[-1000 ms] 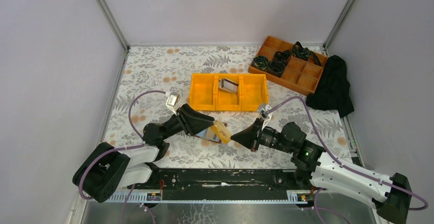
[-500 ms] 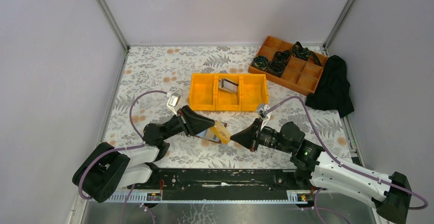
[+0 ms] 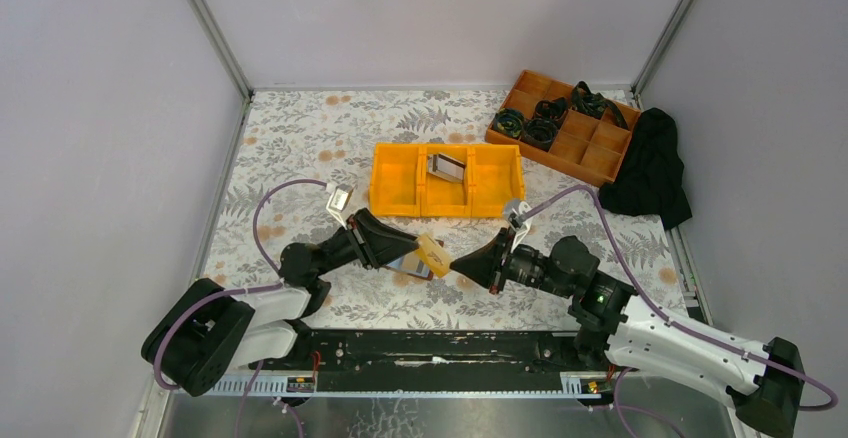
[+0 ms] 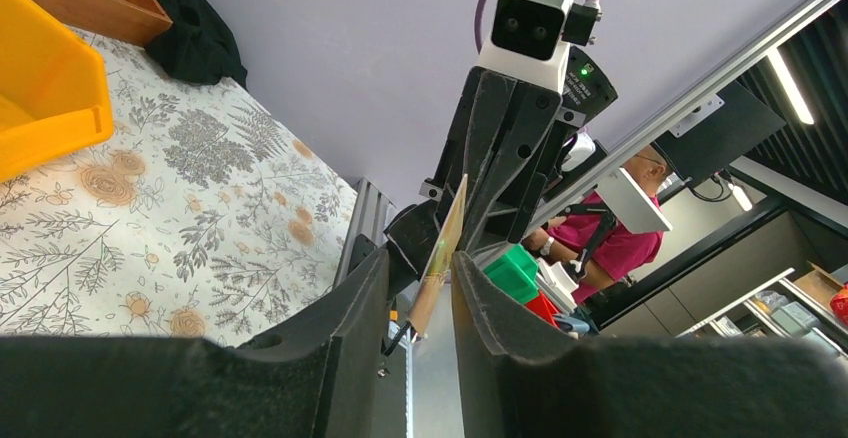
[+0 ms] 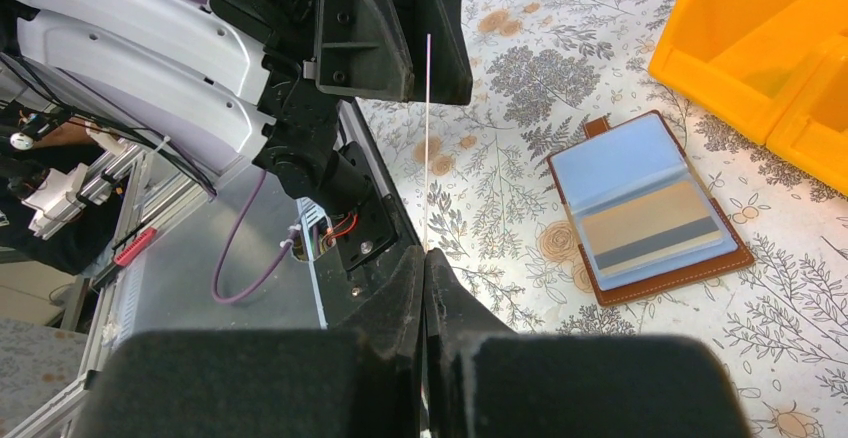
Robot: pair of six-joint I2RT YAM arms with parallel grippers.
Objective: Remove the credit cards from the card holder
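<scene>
The brown card holder (image 5: 650, 208) lies open on the floral table, a tan credit card with a dark stripe (image 5: 655, 223) in its clear sleeve. In the top view the holder (image 3: 398, 262) sits under the left gripper. My right gripper (image 5: 425, 258) is shut on another credit card (image 5: 427, 138), seen edge-on, and holds it above the table. That pale tan card (image 3: 433, 257) reaches in between the fingers of my left gripper (image 4: 418, 263). Those fingers stand open on both sides of the card (image 4: 448, 223), with a gap showing on its left.
A yellow three-compartment bin (image 3: 400, 183) stands behind the grippers, with flat grey cards (image 3: 447, 166) in its middle compartment. A brown divided tray (image 3: 590, 153) with black items sits at the back right. A black cloth (image 3: 650, 168) lies beside it.
The left gripper's jaws have narrowed around the card's free end. The right gripper, still shut on the card, has stayed in place.
</scene>
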